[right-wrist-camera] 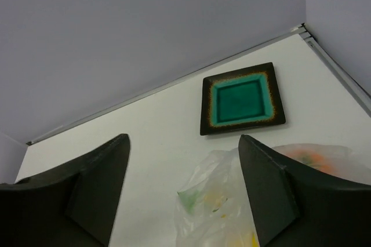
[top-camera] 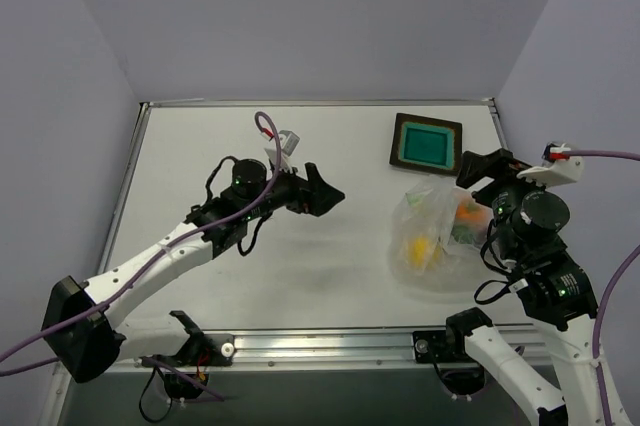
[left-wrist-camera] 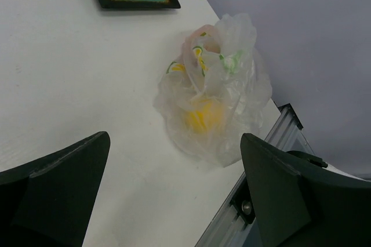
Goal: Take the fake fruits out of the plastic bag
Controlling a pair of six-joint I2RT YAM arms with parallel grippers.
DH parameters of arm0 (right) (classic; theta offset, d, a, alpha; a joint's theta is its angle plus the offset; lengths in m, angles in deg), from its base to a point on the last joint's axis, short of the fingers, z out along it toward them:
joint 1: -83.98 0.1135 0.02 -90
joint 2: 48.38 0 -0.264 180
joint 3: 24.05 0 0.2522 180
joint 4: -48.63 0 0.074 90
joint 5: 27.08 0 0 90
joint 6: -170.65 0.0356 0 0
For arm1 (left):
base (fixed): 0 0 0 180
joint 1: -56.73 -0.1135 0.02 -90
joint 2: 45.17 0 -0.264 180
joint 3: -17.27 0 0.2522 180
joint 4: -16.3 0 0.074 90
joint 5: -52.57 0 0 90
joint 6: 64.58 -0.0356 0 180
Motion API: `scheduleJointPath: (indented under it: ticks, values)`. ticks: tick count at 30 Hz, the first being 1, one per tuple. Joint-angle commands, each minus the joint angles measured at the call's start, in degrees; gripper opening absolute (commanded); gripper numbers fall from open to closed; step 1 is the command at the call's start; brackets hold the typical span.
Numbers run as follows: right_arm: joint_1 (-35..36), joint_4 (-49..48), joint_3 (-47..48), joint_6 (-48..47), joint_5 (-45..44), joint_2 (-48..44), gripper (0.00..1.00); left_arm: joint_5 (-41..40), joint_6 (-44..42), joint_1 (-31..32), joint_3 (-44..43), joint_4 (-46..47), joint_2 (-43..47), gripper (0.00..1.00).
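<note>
The clear crinkled plastic bag (top-camera: 435,236) lies on the white table at the right, with the fruits still inside. A yellow lemon (top-camera: 417,246) and an orange one (top-camera: 465,213) show through it. In the left wrist view the bag (left-wrist-camera: 217,102) holds the yellow lemon (left-wrist-camera: 203,116). In the right wrist view the bag (right-wrist-camera: 232,206) sits just below the jaws. My left gripper (top-camera: 325,191) is open and empty over the table's middle, well left of the bag. My right gripper (top-camera: 480,168) is open and empty, high above the bag's far right side.
A dark square tray with a teal inside (top-camera: 427,143) lies at the back right, just beyond the bag; it also shows in the right wrist view (right-wrist-camera: 242,99). The table's metal front rail (top-camera: 330,346) runs along the near edge. Grey walls enclose the table.
</note>
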Motion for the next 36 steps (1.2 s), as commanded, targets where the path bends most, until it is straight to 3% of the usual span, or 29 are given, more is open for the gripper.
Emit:
scheduleJointPath:
  ticks: [1,2,3,5,8,9,11,12,23,27,30,31,32,34,36]
  values:
    - [0.2,1.7,1.2,0.0,-4.0,-0.5,0.65,2.8,2.7,1.6,-3.2,9.0,-0.9,0.94]
    - [0.2,1.9,0.8,0.2,-4.2,-0.6,0.57,2.7,2.6,2.5,-3.6,10.5,-1.5,0.94]
    - [0.2,2.1,0.4,0.6,-4.1,-0.5,0.42,2.0,0.7,5.1,-4.8,9.6,-3.0,0.94]
    - [0.2,2.9,-0.8,1.3,-3.2,0.1,0.33,-3.2,-3.4,9.1,-11.3,1.4,-5.3,0.94]
    - [0.1,4.2,-2.1,1.9,-3.0,0.8,0.18,-7.7,-8.8,16.4,-17.7,-2.9,-10.3,0.94]
    - [0.1,4.3,-2.4,2.0,-3.2,0.7,0.13,-8.1,-9.8,17.6,-18.4,-2.8,-12.4,0.98]
    - [0.0,5.2,-3.9,2.3,-4.0,0.5,0.12,-9.9,-10.3,20.5,-19.6,-2.5,-14.5,0.87]
    - [0.0,5.7,-4.5,2.7,-5.3,0.0,0.12,-10.2,-10.9,21.1,-21.0,-2.8,-16.6,0.86]
    - [0.0,7.8,-12.6,7.6,-7.2,-2.7,0.11,-23.8,-16.8,26.1,-30.8,-11.0,-30.7,0.89]
    - [-0.2,7.8,-14.9,9.1,-5.0,-1.7,0.19,-25.7,-17.8,25.4,-33.2,-11.3,-36.4,0.89]
    - [-0.6,9.0,-16.1,9.6,-4.4,-1.7,0.3,-22.6,-17.0,24.1,-33.9,-9.8,-38.6,0.77]
    - [-0.7,9.1,-16.8,9.8,-4.1,-1.7,0.33,-21.8,-16.7,23.7,-33.7,-8.6,-38.7,0.49]
    - [-0.6,9.1,-16.9,10.8,-2.7,-1.5,0.39,-21.5,-16.4,23.3,-32.7,-7.7,-38.6,0.31]
    - [-0.7,9.1,-17.5,11.8,-2.0,-0.7,0.43,-20.7,-14.9,21.5,-30.5,-3.1,-37.6,0.04]
    - [-1.1,8.9,-18.3,13.2,-2.0,0.3,0.44,-19.0,-13.1,20.2,-26.3,-0.1,-35.6,0.02]
